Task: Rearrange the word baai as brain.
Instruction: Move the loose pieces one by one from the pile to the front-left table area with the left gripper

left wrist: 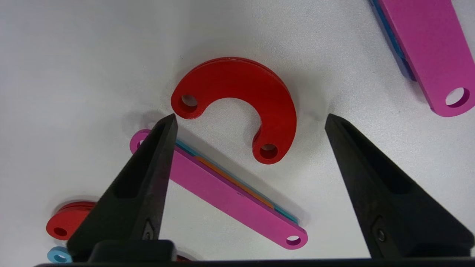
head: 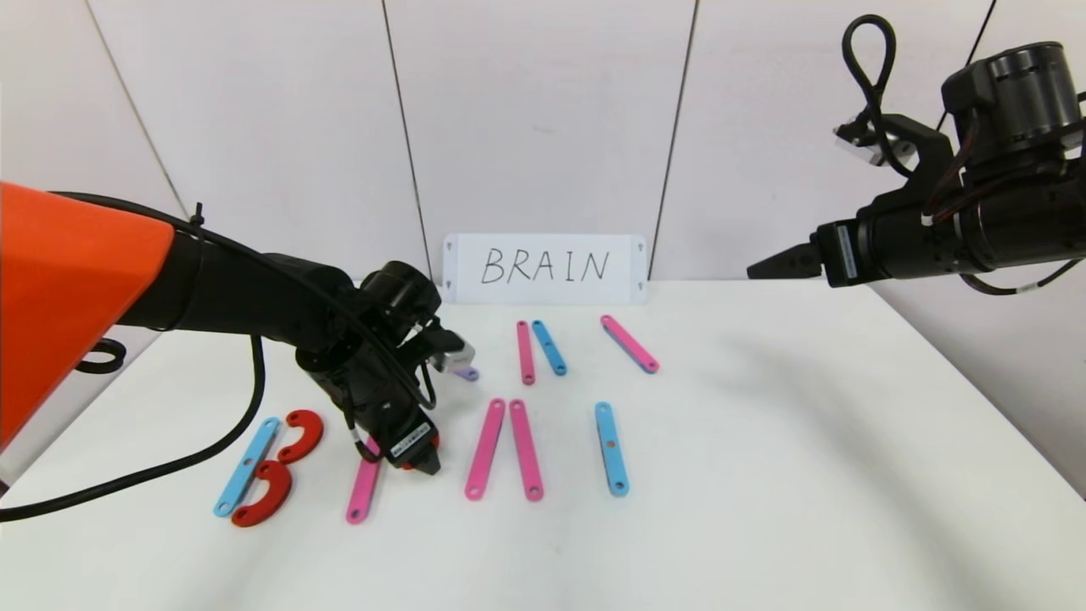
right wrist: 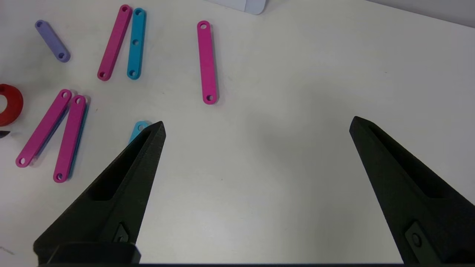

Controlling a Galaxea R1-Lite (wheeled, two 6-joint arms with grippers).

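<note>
The word lies in loose pieces on the white table [head: 764,475]. At the left, a blue strip [head: 246,467] sits with two red curves [head: 301,434] beside it. My left gripper [head: 420,458] hovers low over a pink strip [head: 363,488]. In the left wrist view the left gripper [left wrist: 250,115] is open, and a third red curve [left wrist: 237,81] lies flat just past the fingertips, untouched, beside the pink strip [left wrist: 222,193]. Two pink strips [head: 485,448] lean together at the middle, with a blue strip [head: 611,448] to their right. My right gripper [right wrist: 258,121] is open and empty, raised at the right [head: 764,267].
A white card reading BRAIN [head: 545,268] leans on the back wall. In front of it lie a pink strip [head: 526,352], a blue strip [head: 549,348], another pink strip [head: 629,344] and a short purple strip [head: 465,372]. A black cable [head: 170,462] trails at the left.
</note>
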